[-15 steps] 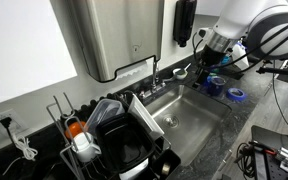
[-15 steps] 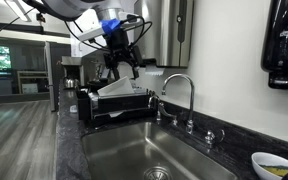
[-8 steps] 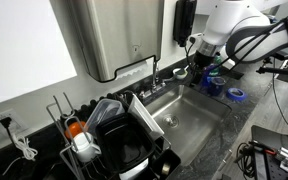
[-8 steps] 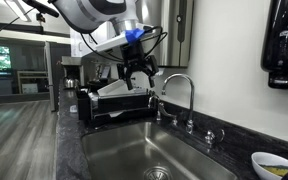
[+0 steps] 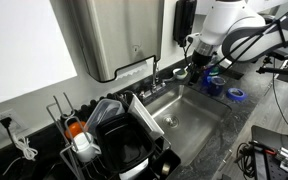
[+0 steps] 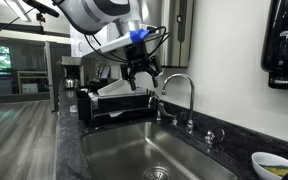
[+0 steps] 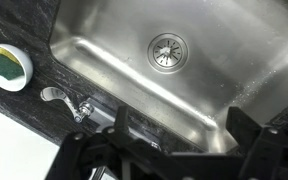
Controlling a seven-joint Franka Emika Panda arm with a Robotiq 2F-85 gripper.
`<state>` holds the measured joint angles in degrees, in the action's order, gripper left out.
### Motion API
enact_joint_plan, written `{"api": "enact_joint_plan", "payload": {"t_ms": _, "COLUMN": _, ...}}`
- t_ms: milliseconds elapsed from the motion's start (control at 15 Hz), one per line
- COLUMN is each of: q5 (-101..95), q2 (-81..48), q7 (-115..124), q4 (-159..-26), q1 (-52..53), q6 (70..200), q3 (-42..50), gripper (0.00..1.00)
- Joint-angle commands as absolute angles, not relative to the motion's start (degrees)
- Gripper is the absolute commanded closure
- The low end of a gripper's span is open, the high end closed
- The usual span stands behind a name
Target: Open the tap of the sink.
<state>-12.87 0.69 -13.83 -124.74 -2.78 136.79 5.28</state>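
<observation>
The tap (image 6: 181,92) is a thin chrome arched spout with small handles at the back rim of the sink (image 6: 119,150). It shows small in an exterior view (image 5: 156,74), behind the steel basin (image 5: 199,125). My gripper (image 6: 142,82) hangs open and empty in the air above the basin, beside the spout and apart from it. It also shows in an exterior view (image 5: 195,73). In the wrist view the open gripper (image 7: 159,140) looks down on the sink (image 7: 104,40), its round drain (image 7: 167,50) and a tap handle (image 7: 59,96).
A black dish rack (image 5: 119,140) with dishes stands beside the basin. A large steel box (image 5: 114,35) hangs on the wall above. A white bowl with a sponge (image 7: 6,65) sits on the counter by the tap. Blue tape rolls (image 5: 236,95) lie near the sink.
The gripper has moved over the sink toward the tap and come a little lower. It has stayed open. A little motion in the last half second.
</observation>
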Motion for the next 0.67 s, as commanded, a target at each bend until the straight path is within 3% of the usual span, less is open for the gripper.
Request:
{"api": "enact_joint_plan", "payload": {"t_ms": 0, "q5": -13.0, "q2": -0.5, "q7": -14.3, "q4": -124.0, "q1": -3.5, "q6": 137.4, "q3": 5.1, "gripper": 0.00}}
{"api": "enact_joint_plan", "payload": {"t_ms": 600, "q5": -12.9, "q2": -9.3, "q7": -25.0, "q4": -119.4, "q1": -7.1, "q6": 143.0, "q3": 7.5, "gripper": 0.00}}
